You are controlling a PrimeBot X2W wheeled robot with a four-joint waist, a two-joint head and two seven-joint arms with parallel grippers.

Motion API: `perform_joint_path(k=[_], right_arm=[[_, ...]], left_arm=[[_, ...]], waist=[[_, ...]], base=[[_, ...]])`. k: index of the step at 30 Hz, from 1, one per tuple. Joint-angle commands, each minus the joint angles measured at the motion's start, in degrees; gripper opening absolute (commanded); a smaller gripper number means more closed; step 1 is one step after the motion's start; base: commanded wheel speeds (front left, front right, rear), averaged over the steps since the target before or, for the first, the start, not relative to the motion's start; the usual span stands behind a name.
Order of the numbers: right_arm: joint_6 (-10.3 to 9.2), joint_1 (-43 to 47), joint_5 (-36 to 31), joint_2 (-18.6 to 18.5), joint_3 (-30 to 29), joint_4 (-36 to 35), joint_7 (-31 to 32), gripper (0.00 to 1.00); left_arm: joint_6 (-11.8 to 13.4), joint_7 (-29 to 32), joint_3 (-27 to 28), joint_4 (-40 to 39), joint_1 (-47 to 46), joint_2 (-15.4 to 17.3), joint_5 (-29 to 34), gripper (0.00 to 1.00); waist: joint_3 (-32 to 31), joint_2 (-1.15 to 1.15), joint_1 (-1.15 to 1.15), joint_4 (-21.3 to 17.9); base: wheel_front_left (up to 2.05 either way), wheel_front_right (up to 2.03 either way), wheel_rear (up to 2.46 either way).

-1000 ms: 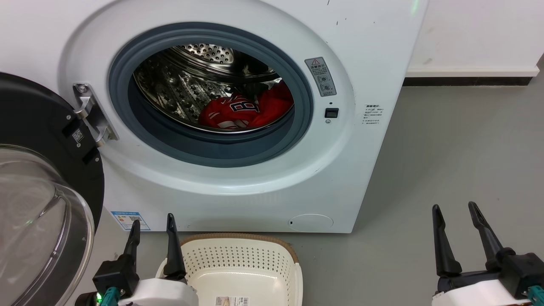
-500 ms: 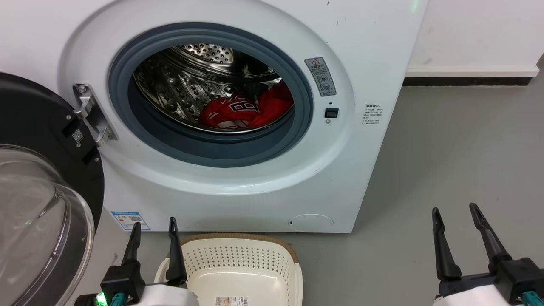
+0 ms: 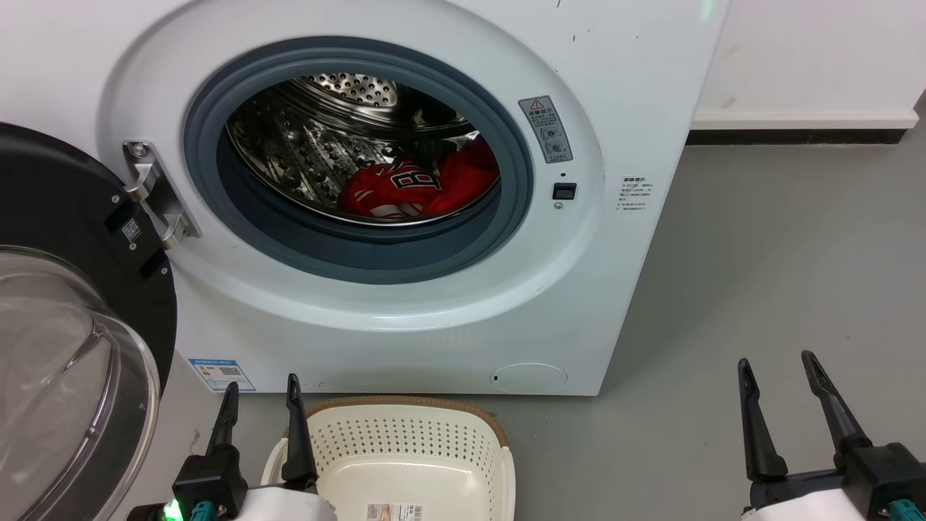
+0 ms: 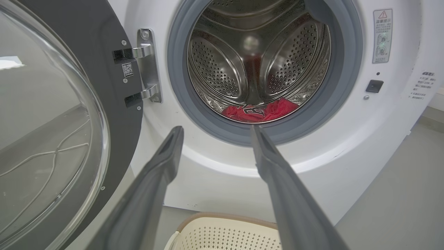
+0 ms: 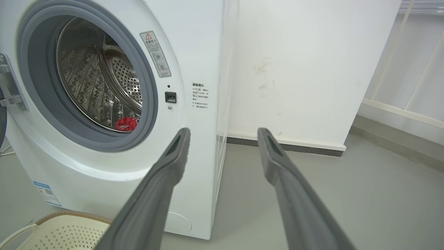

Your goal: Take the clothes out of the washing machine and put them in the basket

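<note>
Heaped low inside the washing machine (image 3: 434, 325): the clothes (image 3: 419, 192). Soft, light, limp; likely to trail over the grey gasket (image 3: 362, 255). Best pinched at a raised fold beside the numbers (image 3: 418, 179). Spread wide and empty, in front of the washing machine: left gripper (image 3: 262, 383), right gripper (image 3: 775, 359).

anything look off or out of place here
Nothing stands out. The red fabric clothes lie inside the white washing machine, its black-rimmed glass door is open, and the cream perforated basket stands upright on the floor before it.

Laundry rm: washing machine (image 3: 405, 195), basket (image 3: 405, 456).
</note>
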Motion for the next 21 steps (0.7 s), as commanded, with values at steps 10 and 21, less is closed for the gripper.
perform_joint_path(k=[10,21], right_arm=[[-0.02,0.4,0.7,0.1,0.2,0.4,-0.1,1.00],[-0.02,-0.7,0.3,0.1,1.4,0.1,-0.1,1.00]], left_arm=[[0.4,-0.4,0.3,0.2,0.5,0.1,0.3,1.00],[-1.5,-0.3,1.0,5.1,-4.1,0.0,-1.3,1.00]], waist=[[-0.1,0.00,0.00,-0.1],[1.1,0.00,0.00,-0.9]], base=[[0.00,0.00,0.00],[0.00,0.00,0.00]])
